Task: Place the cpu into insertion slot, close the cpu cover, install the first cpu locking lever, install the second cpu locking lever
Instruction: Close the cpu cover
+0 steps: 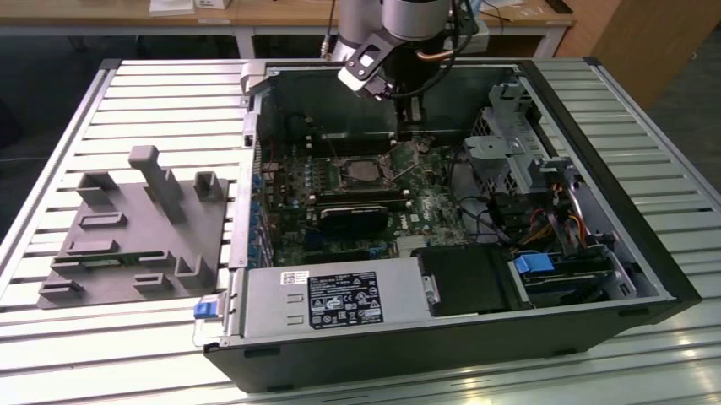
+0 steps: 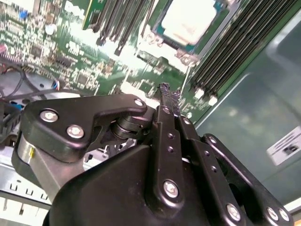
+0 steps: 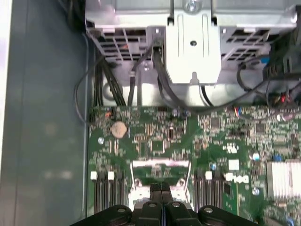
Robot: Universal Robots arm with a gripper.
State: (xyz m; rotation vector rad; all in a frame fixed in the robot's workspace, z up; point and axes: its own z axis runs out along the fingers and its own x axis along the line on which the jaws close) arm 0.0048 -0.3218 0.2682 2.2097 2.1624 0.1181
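— Exterior view. Where is the cpu?
— Seated in the insertion slot, inside the open case; my gripper hangs just beside it.
— Second wrist view?
— My fingertips pressed together, clenched on nothing.
— First wrist view?
— Tips meet near the cpu cover, a silver frame.

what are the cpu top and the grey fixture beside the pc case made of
The cpu top looks like metal: pale silver with a soft sheen. The grey fixture looks like plastic, perhaps printed: uniform matte grey, no shine.
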